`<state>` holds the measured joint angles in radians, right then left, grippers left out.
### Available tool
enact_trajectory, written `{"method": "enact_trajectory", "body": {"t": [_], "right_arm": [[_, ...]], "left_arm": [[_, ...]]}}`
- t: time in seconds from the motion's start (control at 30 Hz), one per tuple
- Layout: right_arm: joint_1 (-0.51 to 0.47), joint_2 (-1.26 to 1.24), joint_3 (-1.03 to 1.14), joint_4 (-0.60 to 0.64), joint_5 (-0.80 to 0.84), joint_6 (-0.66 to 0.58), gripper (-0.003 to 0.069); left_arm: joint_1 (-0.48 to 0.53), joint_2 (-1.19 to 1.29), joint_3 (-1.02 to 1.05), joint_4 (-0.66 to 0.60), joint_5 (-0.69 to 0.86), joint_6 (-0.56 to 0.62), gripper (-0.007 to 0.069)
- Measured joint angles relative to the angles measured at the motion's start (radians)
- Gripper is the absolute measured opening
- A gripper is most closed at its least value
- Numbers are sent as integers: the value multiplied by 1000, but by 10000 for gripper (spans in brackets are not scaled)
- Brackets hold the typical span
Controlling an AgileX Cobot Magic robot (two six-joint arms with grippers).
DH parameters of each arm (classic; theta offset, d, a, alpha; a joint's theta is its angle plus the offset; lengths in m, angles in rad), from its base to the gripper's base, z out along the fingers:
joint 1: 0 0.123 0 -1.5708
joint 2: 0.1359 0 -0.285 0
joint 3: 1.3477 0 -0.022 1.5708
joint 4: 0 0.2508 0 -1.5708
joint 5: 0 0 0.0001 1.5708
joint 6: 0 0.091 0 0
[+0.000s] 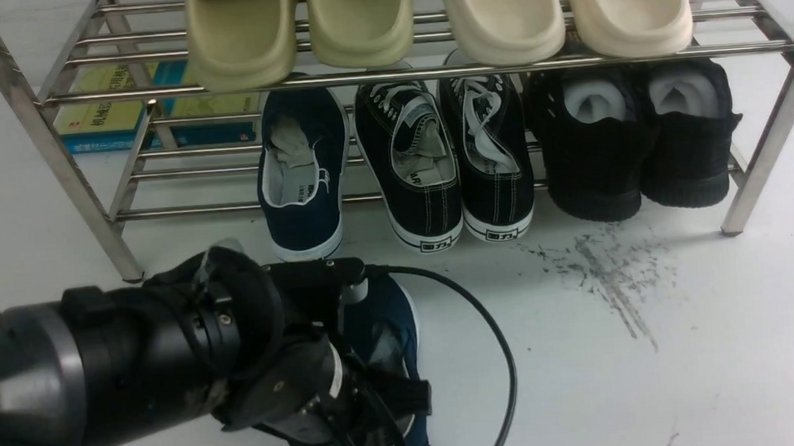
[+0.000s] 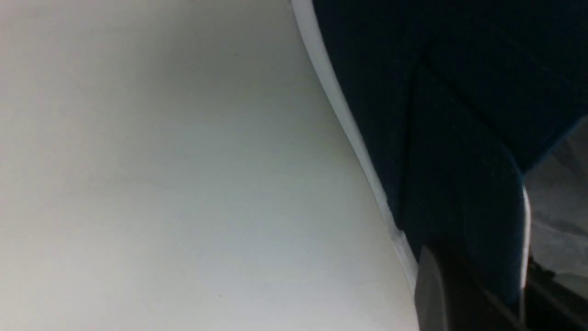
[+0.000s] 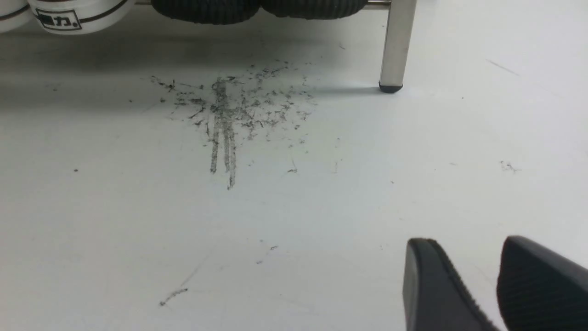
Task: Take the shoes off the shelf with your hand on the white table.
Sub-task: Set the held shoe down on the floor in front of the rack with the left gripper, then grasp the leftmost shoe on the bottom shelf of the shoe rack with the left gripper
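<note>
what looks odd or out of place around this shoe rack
Dark grey scuff streaks smear the white table in front of the shelf, near its right end. A yellow and blue book shows through the bars at its left end, the only non-shoe item; whether on the rack or behind it is unclear.

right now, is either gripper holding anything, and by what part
The left gripper pinches a navy shoe by the side edge of its opening. The right gripper holds nothing.
</note>
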<state>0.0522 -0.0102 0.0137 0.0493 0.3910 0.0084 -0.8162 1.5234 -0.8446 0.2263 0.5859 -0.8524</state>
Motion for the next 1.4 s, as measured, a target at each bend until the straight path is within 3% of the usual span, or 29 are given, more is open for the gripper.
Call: {"method": "enact_trajectory", "body": {"t": [0.17, 0.27, 0.5, 0.63, 0.8, 1.0, 1.1, 1.27, 1.3, 1.4], "right_arm": [[0, 0, 0, 0, 0, 0, 239], [0, 0, 0, 0, 0, 0, 239], [0, 0, 0, 0, 0, 0, 239], [0, 0, 0, 0, 0, 0, 239], [0, 0, 0, 0, 0, 0, 239], [0, 0, 0, 0, 0, 0, 239], [0, 0, 0, 0, 0, 0, 239], [0, 0, 0, 0, 0, 0, 239], [0, 0, 0, 0, 0, 0, 239], [0, 0, 0, 0, 0, 0, 239]], "left_arm": [[0, 0, 0, 22, 8, -11, 74], [0, 2, -1, 24, 7, -11, 129], [0, 36, -7, 27, -2, -11, 389], [0, -2, -32, 29, 45, -11, 498], [0, -103, -96, 107, 164, -32, 538], [2, -176, -212, 374, 354, -224, 540], [17, -175, -250, 421, 364, -266, 540], [144, -155, -356, 391, 330, -281, 540], [205, -135, -375, 345, 290, -248, 540], [246, -108, -379, 297, 248, -199, 540]]}}
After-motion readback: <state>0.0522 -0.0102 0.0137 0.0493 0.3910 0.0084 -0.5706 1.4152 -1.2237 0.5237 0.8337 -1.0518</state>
